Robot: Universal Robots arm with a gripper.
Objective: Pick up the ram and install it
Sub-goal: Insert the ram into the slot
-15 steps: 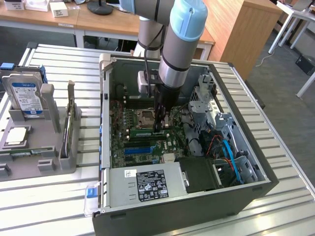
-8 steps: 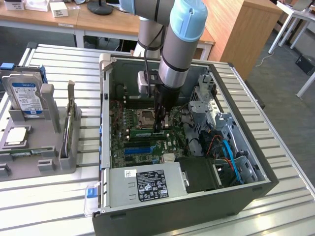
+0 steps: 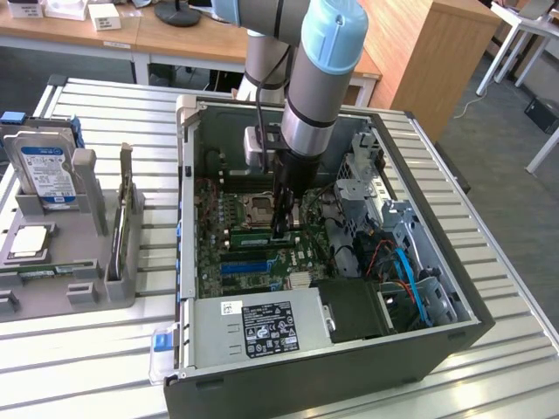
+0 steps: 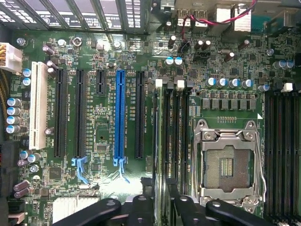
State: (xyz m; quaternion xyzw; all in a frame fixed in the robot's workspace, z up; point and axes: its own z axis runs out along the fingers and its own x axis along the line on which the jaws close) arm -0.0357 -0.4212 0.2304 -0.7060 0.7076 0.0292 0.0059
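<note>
The ram (image 4: 162,141) is a thin green stick seen edge-on, standing in a black memory slot beside the processor socket (image 4: 225,165) on the motherboard. In the exterior view the ram (image 3: 249,236) lies along the slots inside the open computer case (image 3: 454,336). My gripper (image 4: 161,187) points straight down over the ram, with one black finger (image 4: 145,197) on each side of the stick and a slight gap to it. The gripper (image 3: 281,232) hangs low over the board, just beside the socket. Whether the stick's latches are shut does not show.
A blue expansion slot (image 4: 120,117) and black slots lie next to the memory slots. The power supply (image 3: 262,325) and drive cage (image 3: 393,227) crowd the case. On the exterior view's left, a grey holder (image 3: 83,262) carries a hard drive (image 3: 44,170) and a square processor chip (image 3: 28,242).
</note>
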